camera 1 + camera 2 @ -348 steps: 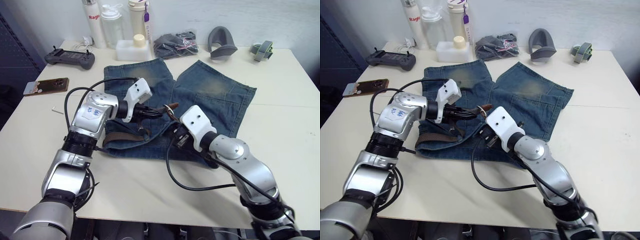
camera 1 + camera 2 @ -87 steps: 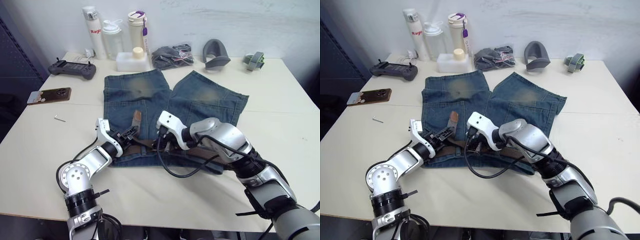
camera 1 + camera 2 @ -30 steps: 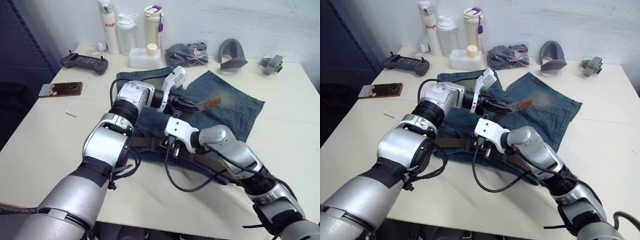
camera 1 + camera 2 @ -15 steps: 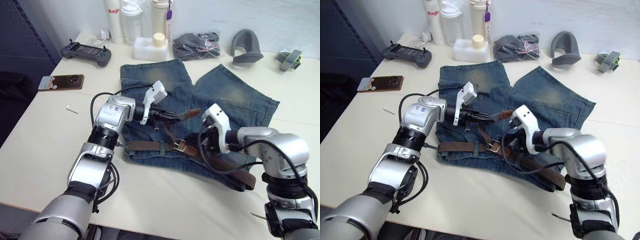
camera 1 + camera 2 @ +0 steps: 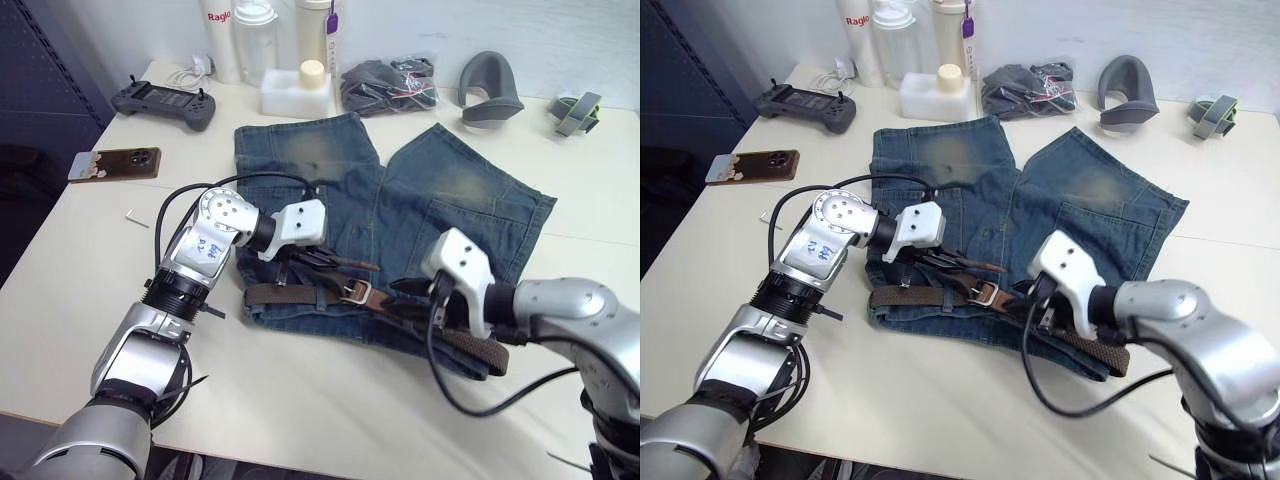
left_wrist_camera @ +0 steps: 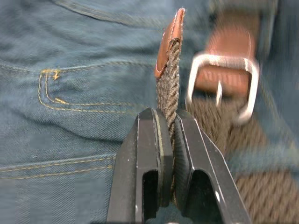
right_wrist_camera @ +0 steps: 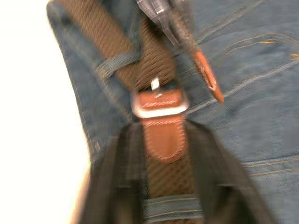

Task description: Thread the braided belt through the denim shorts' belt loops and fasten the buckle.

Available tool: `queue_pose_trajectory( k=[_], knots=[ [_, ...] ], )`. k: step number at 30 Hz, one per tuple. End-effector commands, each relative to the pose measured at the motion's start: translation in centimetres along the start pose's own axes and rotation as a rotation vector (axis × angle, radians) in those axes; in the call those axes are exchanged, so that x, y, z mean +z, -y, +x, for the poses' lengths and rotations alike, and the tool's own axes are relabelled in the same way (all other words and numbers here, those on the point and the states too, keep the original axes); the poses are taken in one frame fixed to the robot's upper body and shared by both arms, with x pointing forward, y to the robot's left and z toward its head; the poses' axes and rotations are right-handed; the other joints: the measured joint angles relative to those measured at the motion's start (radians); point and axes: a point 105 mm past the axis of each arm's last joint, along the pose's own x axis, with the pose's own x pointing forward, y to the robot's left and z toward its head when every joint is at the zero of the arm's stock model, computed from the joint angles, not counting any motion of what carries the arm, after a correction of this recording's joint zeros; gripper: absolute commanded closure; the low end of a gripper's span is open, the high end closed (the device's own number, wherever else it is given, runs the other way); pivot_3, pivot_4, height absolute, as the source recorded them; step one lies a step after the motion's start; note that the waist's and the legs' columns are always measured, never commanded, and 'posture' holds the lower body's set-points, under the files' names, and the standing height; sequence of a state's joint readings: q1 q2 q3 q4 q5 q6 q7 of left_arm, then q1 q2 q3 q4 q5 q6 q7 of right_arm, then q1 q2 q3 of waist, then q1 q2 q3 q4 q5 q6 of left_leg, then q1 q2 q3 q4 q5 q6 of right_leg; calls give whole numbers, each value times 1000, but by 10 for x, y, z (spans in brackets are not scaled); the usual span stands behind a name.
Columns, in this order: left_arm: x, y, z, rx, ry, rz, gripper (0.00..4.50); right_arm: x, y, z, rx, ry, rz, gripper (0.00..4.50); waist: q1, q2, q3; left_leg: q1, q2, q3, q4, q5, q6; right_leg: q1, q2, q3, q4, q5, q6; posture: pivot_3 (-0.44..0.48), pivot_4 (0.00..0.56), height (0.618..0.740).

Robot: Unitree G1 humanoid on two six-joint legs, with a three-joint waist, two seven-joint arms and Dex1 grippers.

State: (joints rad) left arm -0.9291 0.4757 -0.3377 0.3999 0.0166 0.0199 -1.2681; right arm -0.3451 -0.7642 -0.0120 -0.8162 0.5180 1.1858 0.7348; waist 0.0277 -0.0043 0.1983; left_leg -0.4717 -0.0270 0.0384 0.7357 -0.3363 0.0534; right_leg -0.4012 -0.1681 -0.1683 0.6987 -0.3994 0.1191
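One cream table [image 5: 90, 330] (cluttered), white wall [image 5: 560, 30]

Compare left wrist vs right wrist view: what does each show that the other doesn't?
Left wrist alone: a close view of the left gripper shut on the braided belt just behind its leather tip, beside a yellow-stitched pocket seam. Right wrist alone: pale table. Shared: buckle, belt tip, denim shorts.
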Motion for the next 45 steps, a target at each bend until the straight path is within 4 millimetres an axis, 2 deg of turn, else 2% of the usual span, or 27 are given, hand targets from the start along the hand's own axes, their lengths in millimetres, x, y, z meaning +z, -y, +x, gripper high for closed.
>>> queue_pose_trajectory(
  k=[1, 3, 6, 13, 16, 21, 23, 26, 31, 37, 41, 42, 45],
  knots=[
    [8, -9, -4, 4, -9, 167, 4500, 9, 6, -1, -126, 34, -173, 1176, -1, -1, 0, 0, 0, 0, 0, 1, 0, 0, 0, 0, 0, 1, 0, 0, 150, 649],
    [10, -11, -3, 7, -1, 219, 4500, 10, 17, -1, -207, 43, -223, 1176, -1, -1, 1, 0, -2, -1, 0, 4, 1, 1, 0, -1, 0, 3, 1, 0, 150, 649],
    [17, -17, -1, 23, 52, 203, 4500, 12, 27, 4, -274, 68, -261, 1176, -1, -2, 1, 1, -4, -2, 0, 8, 3, 3, -1, -2, -1, 7, 2, 0, 150, 649],
    [25, -23, -1, 37, 102, 160, 4500, 16, 31, 21, -302, 116, -252, 1176, -3, -2, 2, 2, -5, -3, 0, 16, 4, 4, -1, -1, -1, 15, 2, 0, 150, 649],
    [28, -25, -3, 44, 114, 145, 4500, 17, 32, 25, -300, 131, -241, 2001, -2, -2, 2, 1, -5, -3, 1, 18, 4, 4, -1, -1, 0, 16, 2, 0, 150, 649],
    [27, -25, -4, 38, 118, 129, 4500, 14, 35, 26, -301, 122, -263, 4392, -3, -2, 2, 1, -7, -3, 1, 19, 5, 4, -1, 0, 1, 18, 3, 0, 150, 649],
    [28, -25, -4, 27, 132, 111, 4500, 15, 36, 26, -303, 128, -265, 4454, -3, -2, 2, 1, -7, -3, 1, 20, 5, 4, -1, 0, 1, 18, 3, 0, 150, 649],
    [33, -28, -2, 46, 148, 119, 3303, 16, 36, 26, -301, 133, -272, 4500, -3, -2, 2, 1, -7, -3, 1, 20, 5, 4, -1, -1, 1, 18, 3, 0, 150, 649],
    [41, -28, 8, 44, 160, 145, 979, 19, 36, 25, -299, 142, -277, 4500, -3, -2, 2, 1, -8, -3, 2, 20, 5, 4, -2, 0, 2, 18, 4, 0, 150, 649],
    [49, -29, 14, 46, 185, 167, 979, 20, 37, 22, -312, 142, -269, 4500, -3, -2, 2, 1, -9, -3, 5, 21, 6, 4, -3, 0, 7, 18, 4, 0, 150, 649],
    [45, -26, 14, 24, 171, 168, 1927, 20, 37, 21, -316, 141, -264, 4500, -4, -2, 2, 1, -9, -3, 9, 21, 6, 3, -3, 2, 11, 18, 4, 0, 150, 649],
    [43, -25, 15, 18, 163, 173, 2553, 20, 37, 20, -316, 141, -262, 4500, -4, -2, 2, 1, -9, -3, 11, 21, 6, 3, -3, 2, 13, 18, 4, 0, 150, 649],
    [41, -24, 15, 5, 147, 182, 3760, 20, 37, 20, -317, 140, -261, 4500, -3, -2, 2, 1, -9, -3, 17, 21, 6, 3, -5, 3, 17, 18, 4, 0, 150, 649]
  ],
)
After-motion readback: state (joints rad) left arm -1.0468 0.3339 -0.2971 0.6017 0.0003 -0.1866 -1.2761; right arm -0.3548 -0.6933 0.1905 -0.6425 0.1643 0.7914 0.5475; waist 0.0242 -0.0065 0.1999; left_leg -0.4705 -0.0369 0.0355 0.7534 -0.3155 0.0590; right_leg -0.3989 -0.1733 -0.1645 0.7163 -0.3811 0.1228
